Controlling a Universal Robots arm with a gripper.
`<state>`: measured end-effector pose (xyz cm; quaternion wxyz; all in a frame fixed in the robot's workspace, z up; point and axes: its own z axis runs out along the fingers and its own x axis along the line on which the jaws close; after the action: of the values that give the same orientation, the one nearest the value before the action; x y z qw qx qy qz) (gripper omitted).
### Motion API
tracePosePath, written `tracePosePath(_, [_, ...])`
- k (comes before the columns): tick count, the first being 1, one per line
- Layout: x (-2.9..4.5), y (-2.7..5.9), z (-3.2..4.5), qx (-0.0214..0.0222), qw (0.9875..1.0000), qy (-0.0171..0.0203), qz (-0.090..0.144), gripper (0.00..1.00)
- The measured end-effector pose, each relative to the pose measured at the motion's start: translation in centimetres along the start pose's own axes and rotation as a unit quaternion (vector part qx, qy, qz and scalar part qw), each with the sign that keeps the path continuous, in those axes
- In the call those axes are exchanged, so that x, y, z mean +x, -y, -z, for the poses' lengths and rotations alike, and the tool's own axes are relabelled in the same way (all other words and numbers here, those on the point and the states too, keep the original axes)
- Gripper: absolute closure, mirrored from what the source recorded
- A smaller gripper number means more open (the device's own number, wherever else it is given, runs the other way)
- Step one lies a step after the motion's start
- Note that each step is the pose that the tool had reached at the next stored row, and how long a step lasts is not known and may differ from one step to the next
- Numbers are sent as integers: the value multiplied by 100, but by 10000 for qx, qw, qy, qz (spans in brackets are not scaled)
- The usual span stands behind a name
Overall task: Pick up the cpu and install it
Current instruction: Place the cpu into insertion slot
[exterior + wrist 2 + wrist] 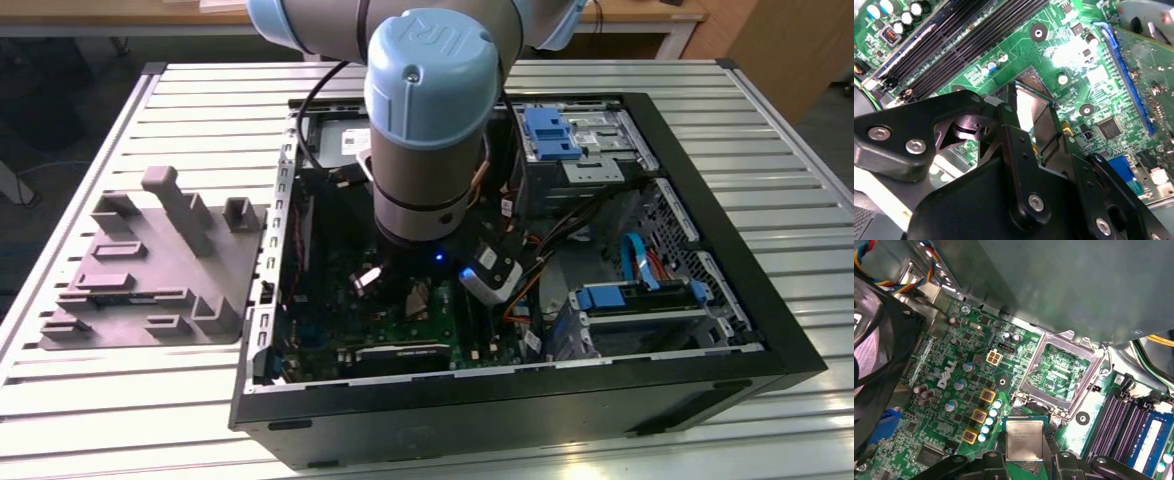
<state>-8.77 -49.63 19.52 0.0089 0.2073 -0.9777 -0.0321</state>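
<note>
One thin square chip, the cpu (1024,440), is clamped by two opposite edges in the closed jaws of the gripper (1031,120), with its pale metal lid facing the first wrist camera. It hangs over the green motherboard (939,390), just above the open, empty socket (1064,371), and is not yet seated in it. In the exterior view the arm (427,130) reaches down at the centre of the frame into the open computer case (747,330). A grey tray with upright posts (147,270) lies at the exterior view's left on the slatted table (801,110).

Handling, as judged: the chip is light, stiff and smooth-topped, so it may slip. Its underside contacts and the socket's pins are probably fragile. The hold belongs on the bare side edges, with the chip kept level under modest force.
</note>
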Motion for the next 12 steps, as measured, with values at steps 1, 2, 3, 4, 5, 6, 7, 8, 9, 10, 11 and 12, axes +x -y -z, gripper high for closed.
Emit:
tracePosePath(1, [0, 0, 0, 0, 10000, 2, -35, 61])
tracePosePath(2, [0, 0, 0, 0, 10000, 5, -73, 61])
tracePosePath(3, [0, 0, 0, 0, 9999, 7, -116, 61])
tracePosePath(4, [0, 0, 0, -1, 9999, 11, -169, 61])
tracePosePath(5, [0, 0, 0, -1, 9998, 14, -216, 61])
tracePosePath(6, [0, 0, 0, -1, 9997, 17, -260, 61])
tracePosePath(7, [0, 0, 0, -1, 9995, 20, -300, 61])
tracePosePath(8, [0, 0, 0, 1, 9995, 21, -327, 61])
tracePosePath(9, [2, 2, 1, 5, 9994, 19, -336, 61])
tracePosePath(10, [5, 8, 2, 7, 9994, 18, -337, 61])
tracePosePath(11, [7, 12, 2, 7, 9994, 18, -337, 61])
tracePosePath(12, [8, 17, 1, 7, 9994, 19, -337, 61])
